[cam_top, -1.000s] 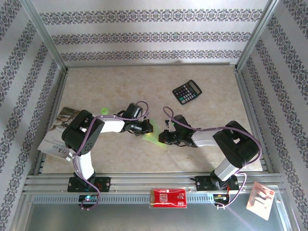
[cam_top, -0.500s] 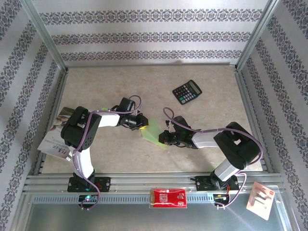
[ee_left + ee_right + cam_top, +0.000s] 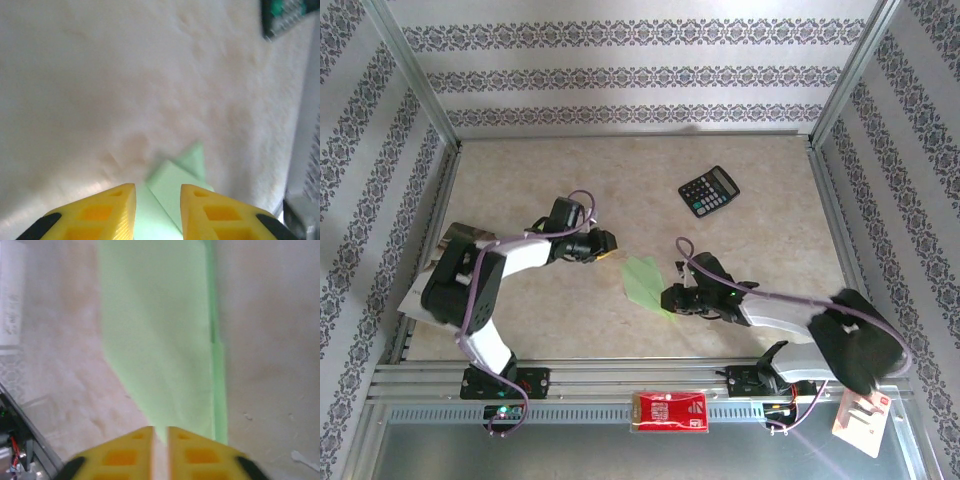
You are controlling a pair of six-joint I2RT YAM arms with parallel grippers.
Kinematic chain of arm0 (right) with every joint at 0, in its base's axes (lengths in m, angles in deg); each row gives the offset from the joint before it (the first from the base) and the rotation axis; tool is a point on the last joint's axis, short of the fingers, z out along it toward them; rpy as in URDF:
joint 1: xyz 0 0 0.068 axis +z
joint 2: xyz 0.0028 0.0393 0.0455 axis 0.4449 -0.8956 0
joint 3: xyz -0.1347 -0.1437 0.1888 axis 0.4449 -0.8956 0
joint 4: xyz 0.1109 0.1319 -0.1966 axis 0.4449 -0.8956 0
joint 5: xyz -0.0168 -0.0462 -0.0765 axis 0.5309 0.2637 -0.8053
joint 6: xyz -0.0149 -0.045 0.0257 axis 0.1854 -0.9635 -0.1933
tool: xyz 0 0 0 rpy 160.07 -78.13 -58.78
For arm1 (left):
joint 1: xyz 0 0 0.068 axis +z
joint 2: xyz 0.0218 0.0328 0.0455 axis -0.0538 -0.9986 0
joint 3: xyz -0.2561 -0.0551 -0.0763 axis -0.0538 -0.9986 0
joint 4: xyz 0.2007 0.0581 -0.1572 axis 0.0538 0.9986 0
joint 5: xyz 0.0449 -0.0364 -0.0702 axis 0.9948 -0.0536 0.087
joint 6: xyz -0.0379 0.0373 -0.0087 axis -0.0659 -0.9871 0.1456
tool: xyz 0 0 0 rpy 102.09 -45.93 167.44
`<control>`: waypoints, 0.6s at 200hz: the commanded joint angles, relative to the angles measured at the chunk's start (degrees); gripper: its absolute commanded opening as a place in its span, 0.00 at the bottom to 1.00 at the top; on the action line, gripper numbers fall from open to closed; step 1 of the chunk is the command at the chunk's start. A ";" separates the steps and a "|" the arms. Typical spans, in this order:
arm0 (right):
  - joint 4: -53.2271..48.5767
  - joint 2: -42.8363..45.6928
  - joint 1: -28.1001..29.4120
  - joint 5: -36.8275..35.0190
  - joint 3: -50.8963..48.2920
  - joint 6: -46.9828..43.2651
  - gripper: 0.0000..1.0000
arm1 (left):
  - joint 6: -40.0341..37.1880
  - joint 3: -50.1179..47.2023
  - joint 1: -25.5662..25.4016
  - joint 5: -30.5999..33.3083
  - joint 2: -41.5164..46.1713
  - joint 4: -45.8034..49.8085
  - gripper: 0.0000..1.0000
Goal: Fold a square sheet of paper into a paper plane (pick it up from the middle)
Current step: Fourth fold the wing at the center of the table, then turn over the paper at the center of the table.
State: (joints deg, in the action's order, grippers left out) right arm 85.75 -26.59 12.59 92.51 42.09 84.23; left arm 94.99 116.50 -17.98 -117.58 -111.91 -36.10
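top external: paper plane [image 3: 642,282] lies between gaping left jaws and barely parted right jaws.

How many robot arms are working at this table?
2: the left arm at the near left, the right arm at the near right, folded green paper between them.

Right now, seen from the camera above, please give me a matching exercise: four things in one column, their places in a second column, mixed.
Things:
1. calculator
2. folded green paper
3. red-and-white packet
4. booklet

Places:
a. left edge of the table
b. on the near metal rail
c. far right part of the table
d. middle of the table

Pairs: 1-c; 2-d; 3-b; 4-a
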 commanded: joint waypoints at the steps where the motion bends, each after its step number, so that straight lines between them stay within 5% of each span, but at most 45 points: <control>1: -2.88 5.09 -1.20 -8.15 0.94 -4.51 0.26 | 3.45 -4.50 -1.87 0.13 4.86 -3.52 0.31; 44: -3.25 -5.53 -5.61 -2.43 7.99 -8.43 0.43 | 3.30 -6.08 -2.66 -0.40 5.06 -4.14 0.35; 120: 4.14 -17.18 -5.70 3.76 10.58 -8.67 0.37 | 4.17 -5.65 -3.12 -2.07 1.86 -6.19 0.36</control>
State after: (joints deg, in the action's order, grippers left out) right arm 86.00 -42.02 7.08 92.79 51.75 76.16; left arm 98.38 110.56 -20.58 -118.30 -109.04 -39.99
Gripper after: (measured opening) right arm 0.391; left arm 0.358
